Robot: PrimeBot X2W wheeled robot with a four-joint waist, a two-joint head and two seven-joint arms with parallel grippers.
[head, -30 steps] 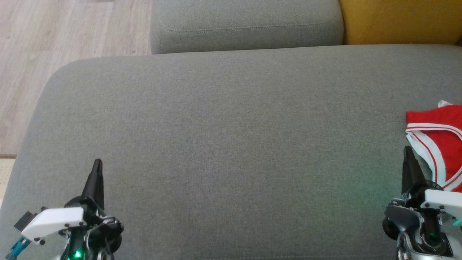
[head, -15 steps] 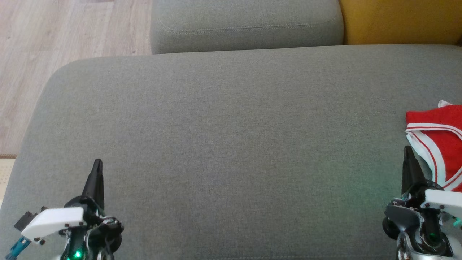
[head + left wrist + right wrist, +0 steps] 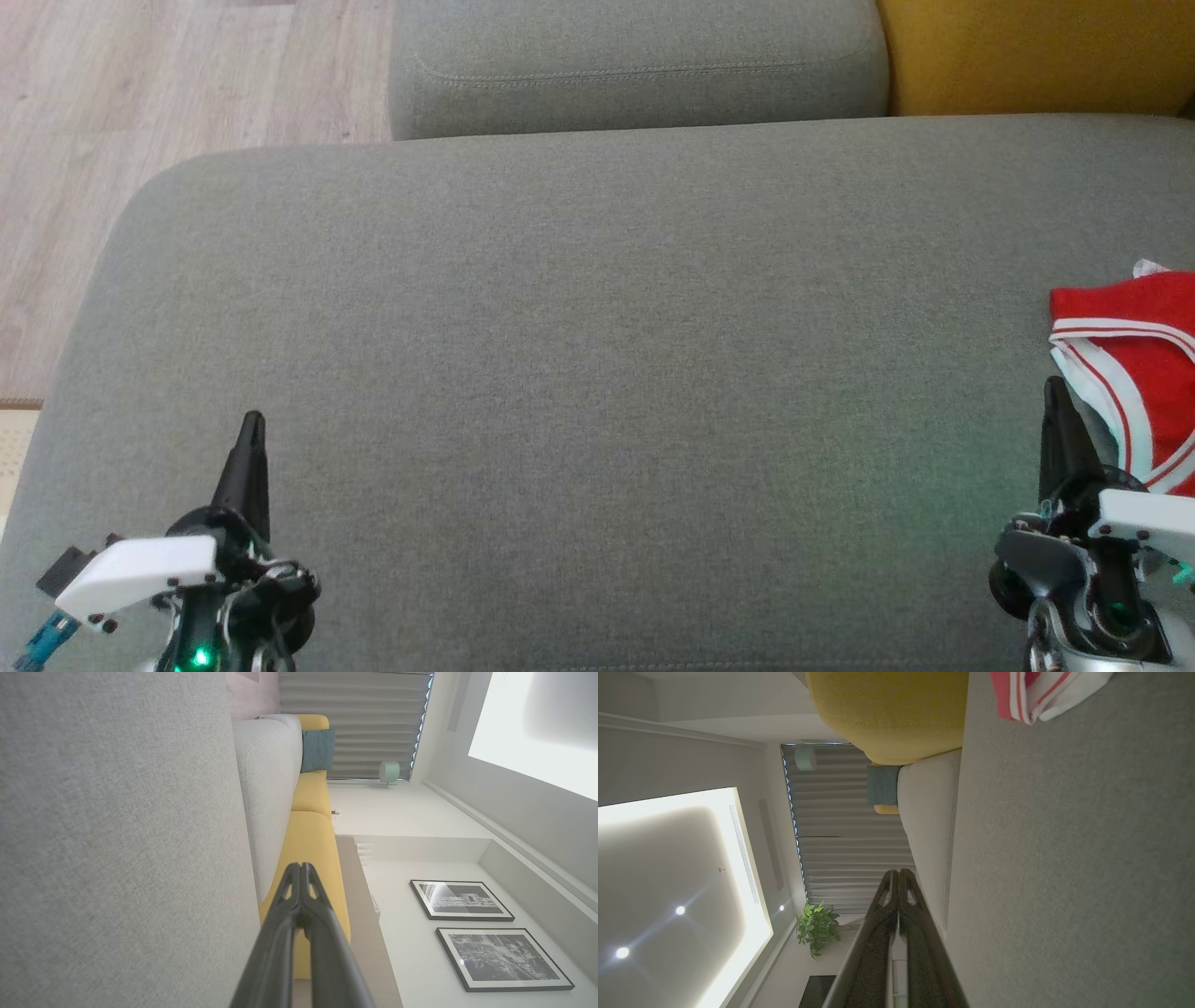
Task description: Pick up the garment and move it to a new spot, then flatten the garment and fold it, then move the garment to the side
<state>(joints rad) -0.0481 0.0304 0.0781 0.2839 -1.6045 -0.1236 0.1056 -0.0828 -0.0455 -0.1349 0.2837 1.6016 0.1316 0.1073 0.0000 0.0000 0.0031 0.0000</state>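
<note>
Even, soft light; green glow tints the sofa cushion.

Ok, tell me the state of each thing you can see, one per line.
garment: rumpled, lying on the grey seat cushion, not held.
left gripper: shut, empty.
right gripper: shut, empty, beside the garment.

Both arms end in tapered black jaws, dark wrist housings, white screw-studded plates and green lights.
</note>
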